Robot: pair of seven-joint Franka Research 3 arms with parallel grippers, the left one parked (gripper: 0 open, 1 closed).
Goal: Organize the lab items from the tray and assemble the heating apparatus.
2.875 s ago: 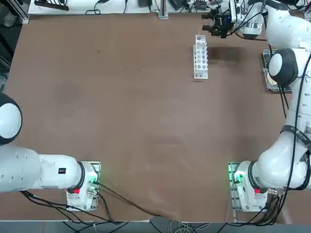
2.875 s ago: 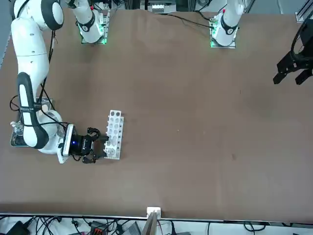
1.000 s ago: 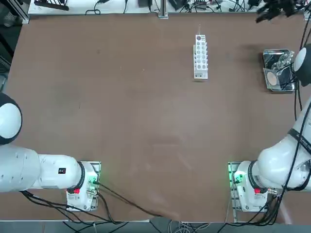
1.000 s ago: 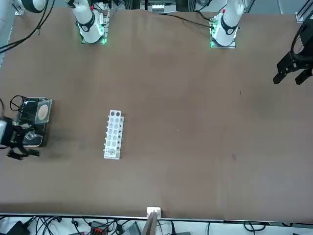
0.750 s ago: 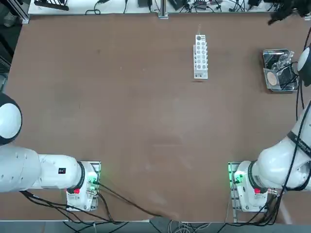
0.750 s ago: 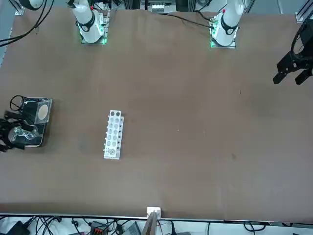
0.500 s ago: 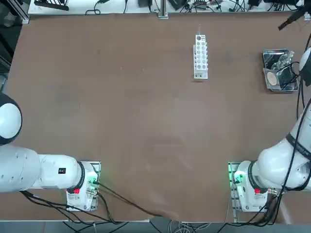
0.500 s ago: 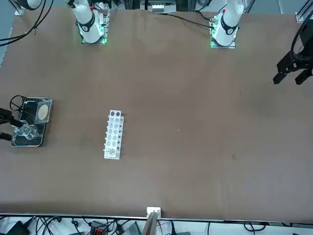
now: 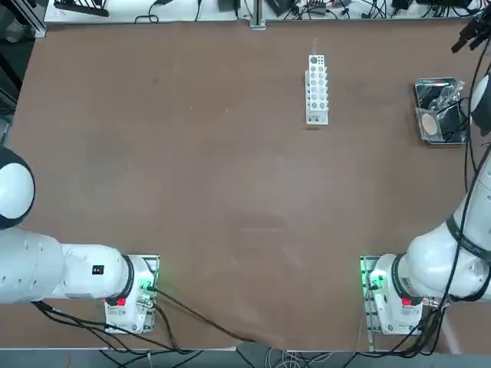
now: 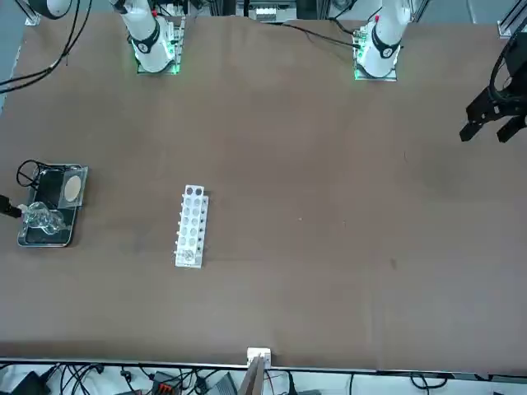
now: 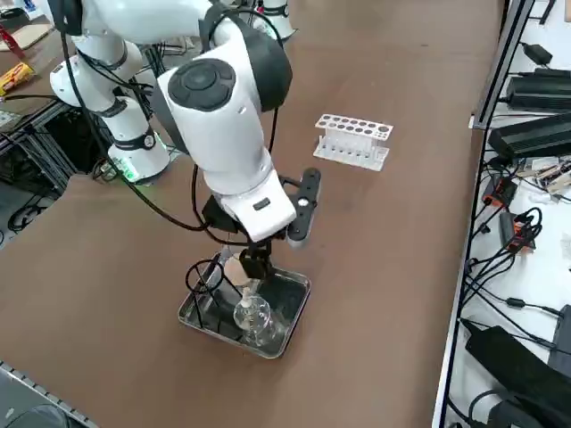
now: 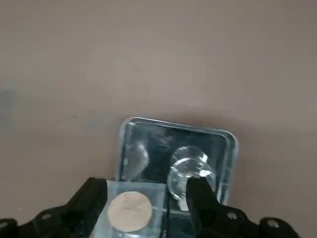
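With my right gripper hovering, jaws apart and empty, above the metal tray at the table's right edge, next I descend onto the glass burner beside the tan disc.

The shiny metal tray holds a clear glass burner, tan disc and black wire stand.

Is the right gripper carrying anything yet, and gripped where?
Nothing is held. The right gripper hangs open above the tray, nothing between its fingers.
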